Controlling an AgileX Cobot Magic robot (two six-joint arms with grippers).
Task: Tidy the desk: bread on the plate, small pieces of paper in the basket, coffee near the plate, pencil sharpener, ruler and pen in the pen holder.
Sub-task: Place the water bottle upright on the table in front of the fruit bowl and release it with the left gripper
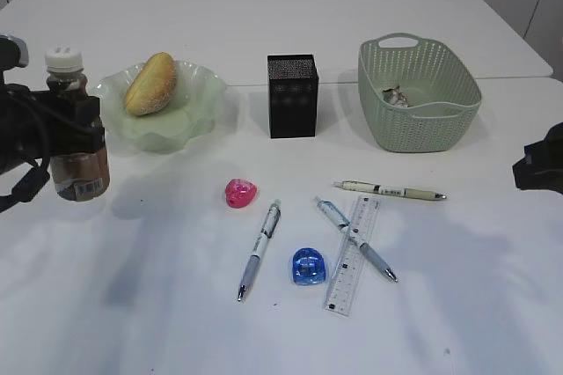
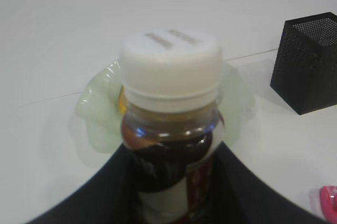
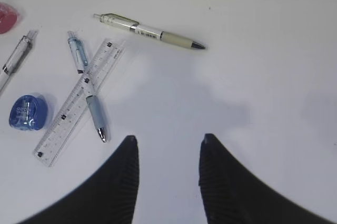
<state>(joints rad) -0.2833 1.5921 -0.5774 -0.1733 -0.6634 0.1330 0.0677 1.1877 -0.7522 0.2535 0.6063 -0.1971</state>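
Observation:
The coffee (image 1: 79, 168), a brown bottle with a white cap, stands upright just left of the plate (image 1: 195, 115), and my left gripper (image 1: 81, 118) is shut on its body. In the left wrist view the coffee (image 2: 169, 66) fills the gap of the left gripper (image 2: 174, 150). The bread (image 1: 151, 83) lies on the plate. The pen holder (image 1: 292, 95) stands mid-desk. Pieces of paper (image 1: 396, 96) lie in the basket (image 1: 440, 115). A pink sharpener (image 1: 239, 192), a blue sharpener (image 1: 307, 266), the ruler (image 1: 354, 256) and three pens (image 1: 259, 247) lie in front. My right gripper (image 3: 169, 139) hovers open and empty.
One pen (image 3: 87, 87) lies crossed over the ruler (image 3: 73, 111); another pen (image 3: 150, 32) lies nearer the basket. The blue sharpener (image 3: 28, 112) sits left of the ruler. The right arm (image 1: 538, 168) shows at the right edge of the desk (image 1: 281, 5).

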